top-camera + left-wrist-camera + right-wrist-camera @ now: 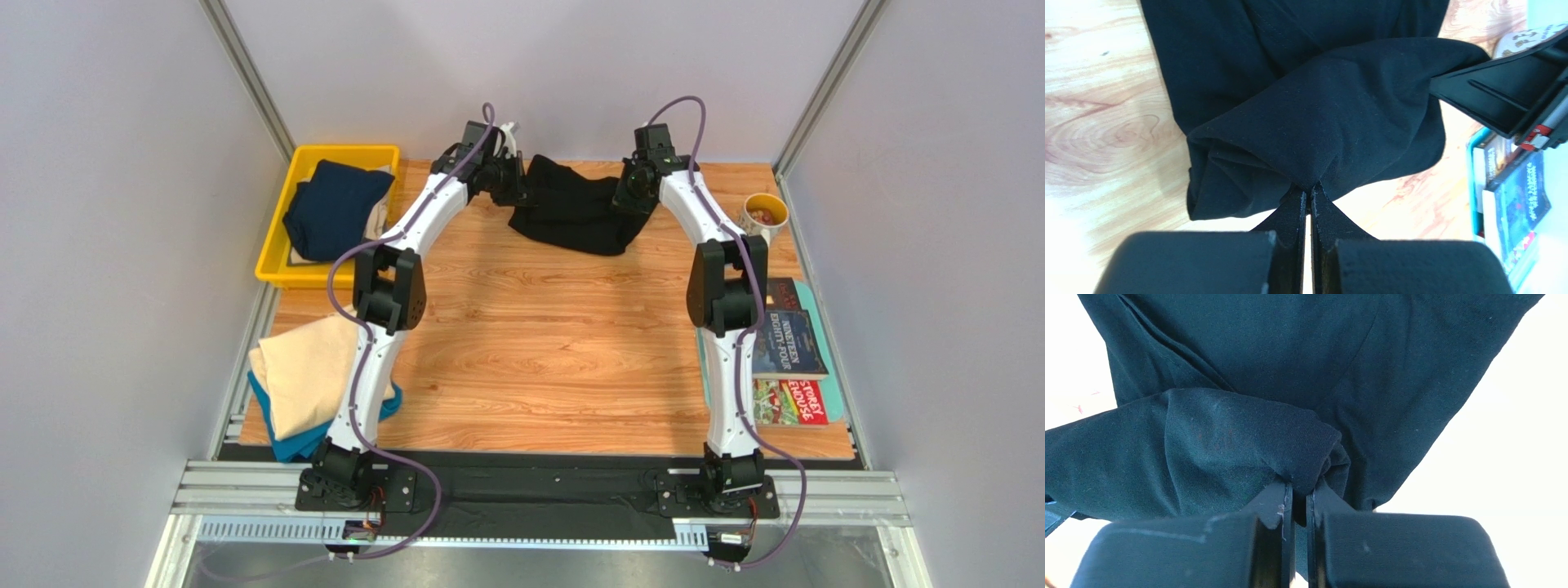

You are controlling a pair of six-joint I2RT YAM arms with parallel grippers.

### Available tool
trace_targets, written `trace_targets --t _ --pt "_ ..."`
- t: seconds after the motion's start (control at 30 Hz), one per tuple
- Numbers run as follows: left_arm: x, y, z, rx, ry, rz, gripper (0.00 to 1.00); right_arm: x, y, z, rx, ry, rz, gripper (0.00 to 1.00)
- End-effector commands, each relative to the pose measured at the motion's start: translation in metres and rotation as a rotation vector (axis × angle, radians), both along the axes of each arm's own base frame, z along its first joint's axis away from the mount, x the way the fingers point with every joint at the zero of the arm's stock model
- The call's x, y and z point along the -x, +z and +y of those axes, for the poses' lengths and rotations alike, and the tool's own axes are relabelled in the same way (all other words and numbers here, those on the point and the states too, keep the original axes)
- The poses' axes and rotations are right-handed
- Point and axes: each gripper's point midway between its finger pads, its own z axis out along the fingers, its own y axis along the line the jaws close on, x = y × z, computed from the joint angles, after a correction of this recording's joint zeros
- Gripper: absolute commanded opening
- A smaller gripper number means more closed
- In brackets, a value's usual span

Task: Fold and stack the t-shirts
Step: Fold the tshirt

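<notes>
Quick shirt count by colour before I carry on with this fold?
Black t-shirt: 1
Navy t-shirt: 1, in the yellow bin
Cream t-shirt: 1
Teal t-shirt: 1, under the cream one
Total: 4
Pale patch beside the navy one: cannot tell, not counted

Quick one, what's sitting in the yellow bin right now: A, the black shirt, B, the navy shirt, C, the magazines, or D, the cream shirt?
B: the navy shirt lies bundled in the yellow bin, while the black shirt and the cream shirt are out on the table.
</notes>
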Motion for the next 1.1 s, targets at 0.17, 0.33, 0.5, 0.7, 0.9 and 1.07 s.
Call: trace_targets --t 0.17,0.33,0.5,0.7,0.9,1.07 --pt "0.06 -0.023 -0.008 -0.046 -0.083 0.182 0.0 0.045 -0.03 0.015 -0.015 0.081 0.181 0.0" --pt "0.123 -0.034 -0.005 -0.084 -0.131 0.303 0.0 0.098 -0.027 0.038 -0.018 0.185 0.272 0.0" --pt "0.188 -0.021 0.002 -0.138 -0.213 0.3 0.0 0.174 0.0 0.06 -0.043 0.275 0.299 0.0" --pt "0.263 0.005 0.022 -0.127 -0.276 0.302 0.0 0.268 0.044 0.082 -0.076 0.387 0.302 0.0" --pt "0.31 0.034 0.052 -0.164 -0.273 0.233 0.0 0.327 0.074 0.082 -0.104 0.359 0.274 0.0" --pt "0.28 0.046 0.057 -0.22 -0.207 0.112 0.0 0.318 0.095 0.066 -0.046 0.315 0.172 0.0"
